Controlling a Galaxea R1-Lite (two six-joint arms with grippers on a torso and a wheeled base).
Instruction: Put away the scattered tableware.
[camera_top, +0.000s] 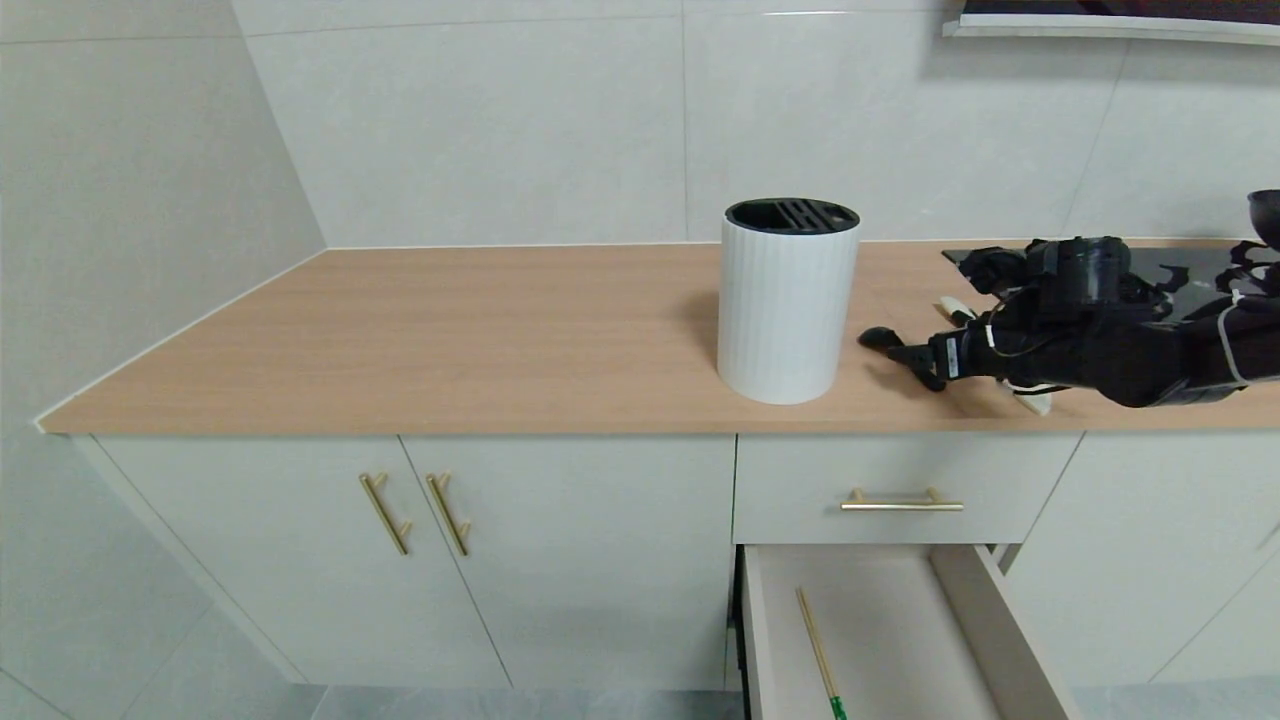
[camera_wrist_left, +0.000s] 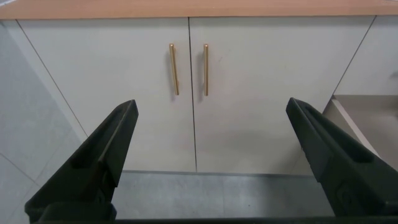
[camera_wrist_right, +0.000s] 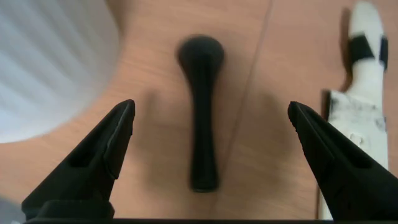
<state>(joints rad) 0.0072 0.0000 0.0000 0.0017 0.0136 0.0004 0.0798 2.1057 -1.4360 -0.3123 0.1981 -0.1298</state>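
A: The fingers (camera_wrist_right: 102, 155) of the right gripper (camera_wrist_right: 210, 112), how do they stand?
B: Wide apart and empty. Between them lies a black utensil (camera_wrist_right: 200, 124) on the counter (camera_top: 450, 340), just right of the white holder (camera_top: 787, 310).
A: Which step is this?
B: The grasp, I think. Next it must lower and close on the handle. The left gripper (camera_wrist_left: 211, 155) is wide too, before the doors (camera_wrist_left: 249, 93).

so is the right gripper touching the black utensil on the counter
Apart. The right wrist view shows the right gripper open, with bare counter between each finger and the black utensil.
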